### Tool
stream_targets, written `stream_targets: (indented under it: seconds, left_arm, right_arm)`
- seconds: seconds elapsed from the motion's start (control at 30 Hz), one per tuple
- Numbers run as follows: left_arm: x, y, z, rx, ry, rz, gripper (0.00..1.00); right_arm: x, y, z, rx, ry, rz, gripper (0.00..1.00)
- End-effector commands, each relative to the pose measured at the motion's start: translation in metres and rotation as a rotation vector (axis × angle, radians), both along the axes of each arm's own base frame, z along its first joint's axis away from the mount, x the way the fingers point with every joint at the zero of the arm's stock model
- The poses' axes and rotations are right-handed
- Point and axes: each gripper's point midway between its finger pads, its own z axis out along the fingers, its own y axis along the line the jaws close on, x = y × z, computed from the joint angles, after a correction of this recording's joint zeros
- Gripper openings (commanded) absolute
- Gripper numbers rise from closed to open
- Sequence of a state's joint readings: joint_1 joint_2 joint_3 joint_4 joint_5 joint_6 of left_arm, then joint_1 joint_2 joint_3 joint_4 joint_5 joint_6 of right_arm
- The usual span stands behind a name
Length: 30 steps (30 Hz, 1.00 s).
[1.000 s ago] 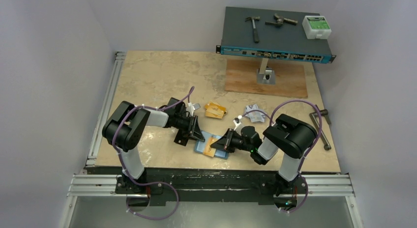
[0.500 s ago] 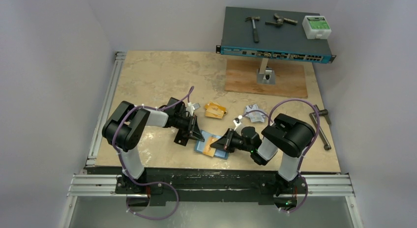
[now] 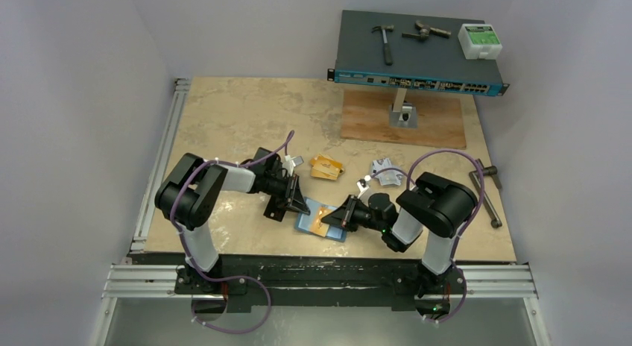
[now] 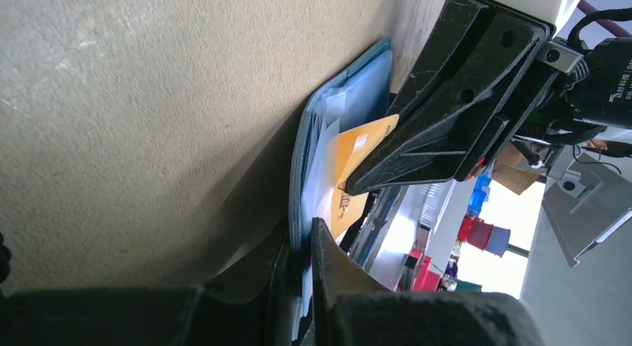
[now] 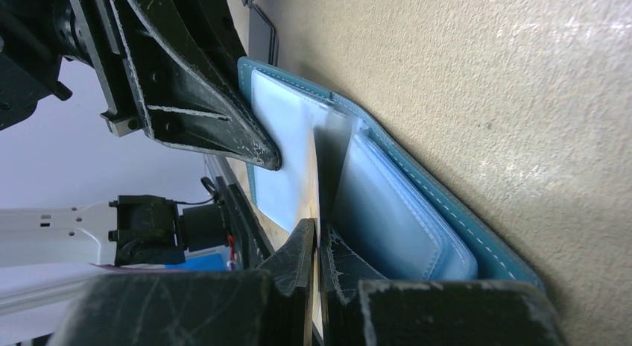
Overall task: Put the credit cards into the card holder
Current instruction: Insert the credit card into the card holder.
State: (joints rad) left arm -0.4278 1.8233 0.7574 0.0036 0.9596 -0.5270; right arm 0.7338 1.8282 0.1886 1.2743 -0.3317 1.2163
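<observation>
Surroundings: a network switch (image 3: pixel 417 59) is sitting on a post over a wooden board (image 3: pixel 373 122), far beyond both tools' tips; a hammer (image 3: pixel 384 42), a grey metal piece (image 3: pixel 426 31) and a white box (image 3: pixel 479 40) with a green label are lying on its top.
Table edge: a metal bar (image 3: pixel 490 200) is lying at the right rim of the table (image 3: pixel 238 115), well behind the right tool (image 3: pixel 326 222).
In the way: one finger of the left tool (image 3: pixel 304 209) is pressing on a pale inner pocket just beside the right tool's tip, and the two tools are crowding the same opening from opposite sides.
Left tool: its fingers are nearly together, pinching the edge of the card holder (image 5: pixel 406 219).
Right tool: its fingers are pressed together, pinching one orange card (image 4: pixel 356 156) edge-on.
Card holder: it is lying open on the table between the two tools' tips.
Held card: its leading edge is sitting among the pale pockets; how deep it is sitting cannot be told.
Loose cards: an orange-gold heap (image 3: pixel 326 167) is lying just beyond the left tool; a silver-white heap (image 3: pixel 385 173) is lying beside the right tool's wrist.
Count: one holder, one held card, two loose heaps; the cards in each heap are overlapping too much to count.
</observation>
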Motion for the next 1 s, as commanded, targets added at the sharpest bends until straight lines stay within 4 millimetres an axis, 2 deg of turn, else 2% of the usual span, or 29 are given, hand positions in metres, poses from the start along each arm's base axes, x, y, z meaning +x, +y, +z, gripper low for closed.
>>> stream_targets:
  seconds: [0.0,0.17,0.23,0.9,0.93,0.97]
  left_arm:
    - [-0.001,-0.011,0.015,-0.066,-0.008,-0.054,0.12]
    - [-0.004,-0.014,0.015,-0.065,-0.009,-0.068,0.25]
    - [-0.004,-0.015,0.014,-0.065,-0.009,-0.071,0.27]
    - [-0.005,-0.017,0.019,-0.081,0.006,-0.075,0.24]
    - [-0.005,-0.017,0.020,-0.082,0.006,-0.074,0.24]
    - [-0.005,-0.017,0.020,-0.084,0.006,-0.075,0.24]
  right_arm:
    - [0.012,-0.006,-0.015,-0.061,-0.014,-0.051,0.00]
    - [0.014,0.000,-0.013,-0.028,-0.017,-0.045,0.00]
    - [0.014,0.003,-0.013,-0.017,-0.017,-0.036,0.00]
    - [0.006,0.009,-0.027,-0.052,0.018,0.035,0.00]
    - [0.008,0.011,-0.027,-0.053,0.018,0.035,0.01]
    - [0.009,0.012,-0.027,-0.055,0.017,0.032,0.07]
